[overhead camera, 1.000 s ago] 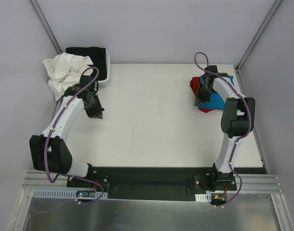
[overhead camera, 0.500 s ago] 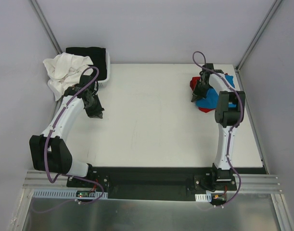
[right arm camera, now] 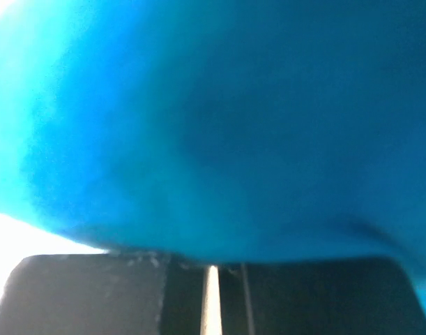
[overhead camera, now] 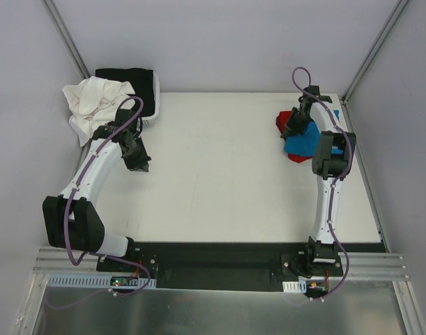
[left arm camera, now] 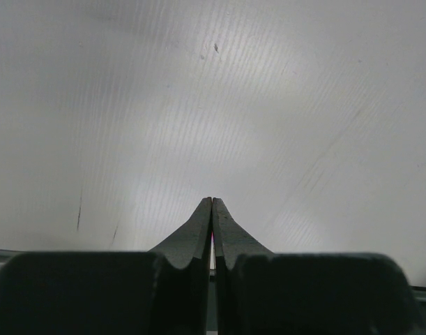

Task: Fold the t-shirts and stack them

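Observation:
A bright blue t-shirt lies crumpled on a red one at the table's far right. My right gripper presses down into that pile. In the right wrist view blue cloth fills the frame and hides the fingertips of the gripper; the jaws read as shut, and a hold on the cloth does not show. My left gripper hovers over bare table at the left, shut with nothing between its fingertips. A large white t-shirt is heaped at the far left corner.
A white basket at the far left holds a black shirt, with the white heap spilling beside it. Grey walls close in on the table's left, back and right. The table's right edge runs near the right arm.
The right arm has swung its elbow back toward the far right corner, and its gripper has shifted slightly back and down over the blue shirt. The left arm has not moved.

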`<act>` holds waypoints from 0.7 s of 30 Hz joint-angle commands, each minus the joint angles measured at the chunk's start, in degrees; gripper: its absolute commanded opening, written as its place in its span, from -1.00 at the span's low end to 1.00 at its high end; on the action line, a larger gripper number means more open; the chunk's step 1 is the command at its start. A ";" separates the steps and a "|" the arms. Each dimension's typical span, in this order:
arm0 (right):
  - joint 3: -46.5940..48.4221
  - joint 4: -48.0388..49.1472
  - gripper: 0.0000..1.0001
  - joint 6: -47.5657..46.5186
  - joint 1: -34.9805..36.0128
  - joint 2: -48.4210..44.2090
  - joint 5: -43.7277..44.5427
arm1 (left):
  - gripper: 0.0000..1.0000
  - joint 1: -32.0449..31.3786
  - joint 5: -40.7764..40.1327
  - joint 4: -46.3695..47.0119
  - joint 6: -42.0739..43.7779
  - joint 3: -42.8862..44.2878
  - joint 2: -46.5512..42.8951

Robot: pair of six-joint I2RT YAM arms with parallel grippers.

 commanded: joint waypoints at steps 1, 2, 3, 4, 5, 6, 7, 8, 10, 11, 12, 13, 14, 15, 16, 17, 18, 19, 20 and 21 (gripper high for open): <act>2.37 0.81 -0.98 0.99 -2.89 1.29 1.95 | -1.00 -0.40 -1.21 -1.57 0.63 0.47 -1.21; 2.19 0.72 -0.98 0.99 -3.33 1.21 2.21 | -1.00 -0.40 -1.21 -1.57 0.63 0.47 -1.12; 2.11 0.55 -0.98 1.08 -3.51 1.03 2.39 | -1.00 -0.40 -1.12 -1.57 0.55 0.47 -1.12; 1.84 0.55 -0.98 0.91 -3.69 0.86 2.74 | -1.00 -0.40 -0.94 -1.57 0.46 0.56 -1.03; 1.58 0.64 -0.98 0.82 -4.03 0.68 3.01 | -1.00 -0.40 -0.77 -1.57 0.37 0.56 -1.03; 1.32 0.72 -0.98 0.73 -4.13 0.50 3.27 | -1.00 -0.40 -0.77 -1.66 0.37 0.56 -0.94; 1.23 0.81 -0.98 0.64 -4.21 0.41 2.84 | -1.00 -0.40 -0.68 -1.66 0.28 0.56 -1.03; 1.14 0.90 -0.98 0.47 -4.48 0.33 2.48 | -1.00 -0.40 -0.59 -1.66 0.28 0.56 -1.03; 1.23 0.90 -0.98 0.21 -4.57 0.50 1.52 | -1.00 -0.40 -0.42 -1.66 0.11 0.47 -1.03; 1.14 0.90 -0.98 0.03 -4.57 0.41 1.17 | -1.00 -0.40 -0.33 -1.66 0.11 0.38 -0.94; 0.62 0.90 -0.98 -0.06 -4.57 0.33 1.08 | -1.00 -0.40 -0.07 -1.66 -0.07 0.38 -0.94; 0.18 1.16 -0.98 -0.06 -4.57 -0.02 1.25 | -1.00 -0.40 -0.06 -1.66 -0.16 0.38 -0.94; -0.35 1.34 -0.98 -0.06 -4.57 -0.29 1.60 | -1.00 -0.40 0.11 -1.66 -0.16 0.47 -0.94; -1.31 1.60 -0.98 0.03 -4.57 -0.46 1.95 | -1.00 -0.40 0.20 -1.57 -0.16 0.47 -0.94; -1.50 1.69 -0.98 0.11 -4.65 -0.73 3.08 | -1.00 -0.40 0.11 -1.66 -0.24 0.56 -0.86; -1.67 1.69 -0.98 0.20 -4.65 -0.90 3.62 | -1.00 -0.31 0.29 -1.66 -0.25 0.56 -0.94; -1.94 1.69 -0.98 0.64 -4.74 -0.90 4.15 | -1.00 -0.40 0.20 -1.57 -0.16 0.56 -0.94; -1.94 1.78 -0.98 0.82 -5.00 -0.90 4.06 | -1.00 -0.40 0.20 -1.66 -0.24 0.56 -1.03; -1.68 1.87 -0.98 0.99 -5.09 -0.64 3.89 | -1.00 -0.40 0.11 -1.66 -0.16 0.47 -1.12; -1.33 1.87 -0.98 1.08 -5.09 -0.55 3.89 | -1.00 -0.40 0.11 -1.57 -0.16 0.38 -1.12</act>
